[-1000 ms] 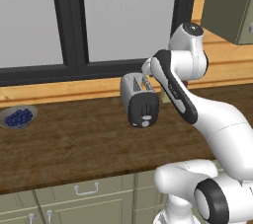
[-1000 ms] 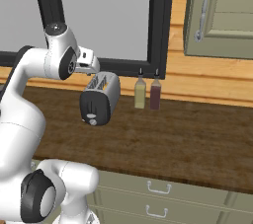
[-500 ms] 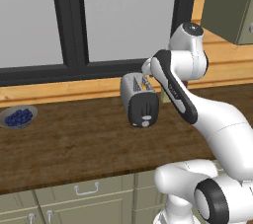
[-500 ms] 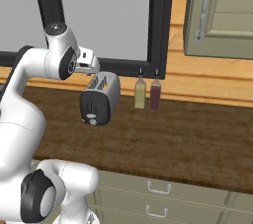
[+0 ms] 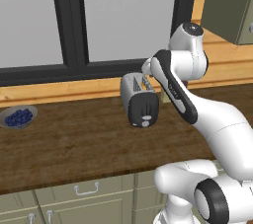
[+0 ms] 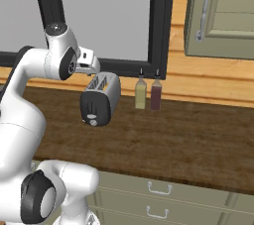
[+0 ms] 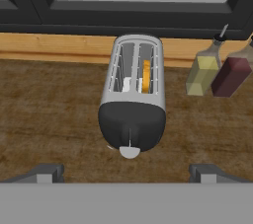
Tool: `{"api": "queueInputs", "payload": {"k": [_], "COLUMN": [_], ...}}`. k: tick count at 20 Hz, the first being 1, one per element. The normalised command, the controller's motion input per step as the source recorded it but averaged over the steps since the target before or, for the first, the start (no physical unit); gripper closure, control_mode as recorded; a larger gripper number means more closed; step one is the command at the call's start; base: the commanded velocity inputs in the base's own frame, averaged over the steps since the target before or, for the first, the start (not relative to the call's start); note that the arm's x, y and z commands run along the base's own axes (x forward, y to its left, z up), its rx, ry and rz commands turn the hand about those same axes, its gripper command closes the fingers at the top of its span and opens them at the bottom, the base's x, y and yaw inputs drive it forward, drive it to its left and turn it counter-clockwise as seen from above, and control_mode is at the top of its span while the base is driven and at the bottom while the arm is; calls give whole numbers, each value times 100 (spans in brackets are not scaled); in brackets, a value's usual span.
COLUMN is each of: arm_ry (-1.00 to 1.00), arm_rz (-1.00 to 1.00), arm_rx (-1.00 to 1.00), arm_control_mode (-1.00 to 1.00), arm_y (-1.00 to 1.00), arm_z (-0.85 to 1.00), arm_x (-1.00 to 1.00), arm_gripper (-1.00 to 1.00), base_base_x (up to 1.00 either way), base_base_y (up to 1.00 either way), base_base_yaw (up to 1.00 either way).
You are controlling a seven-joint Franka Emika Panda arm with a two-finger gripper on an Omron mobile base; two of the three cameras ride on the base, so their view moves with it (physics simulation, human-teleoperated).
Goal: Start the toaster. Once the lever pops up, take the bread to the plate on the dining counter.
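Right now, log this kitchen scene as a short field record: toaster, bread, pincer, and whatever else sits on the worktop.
toaster: silver-grey two-slot toaster, upright on the dark wood worktop below the window
bread: slice standing in the right slot in the hand view
lever: low on the black end face
pincer: open, above the toaster, touching nothing
bottles: yellow bottle and dark red bottle beside the toaster, at the wall
bowl: grey bowl of blueberries at the worktop's left end

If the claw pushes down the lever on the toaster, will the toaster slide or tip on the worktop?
The toaster looks small and rounded, so probably light; it may slide on the smooth wooden worktop. The lever sits low on the black end face, so a straight downward push seems unlikely to tip it.
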Motion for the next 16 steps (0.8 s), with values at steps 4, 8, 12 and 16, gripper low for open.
{"api": "queueInputs", "payload": {"k": [4, 8, 12, 16], "arm_ry": [0, 0, 0, 0], "arm_rz": [0, 0, 0, 0], "arm_rx": [0, 0, 0, 0], "arm_control_mode": [-100, -100, -100, -100], "arm_y": [0, 0, 0, 0], "arm_z": [0, 0, 0, 0], "arm_x": [0, 0, 0, 0], "arm_gripper": [-100, -100, -100, -100], "base_base_x": [0, 0, 0, 0], "base_base_y": [0, 0, 0, 0], "base_base_yaw": [0, 0, 0, 0]}}
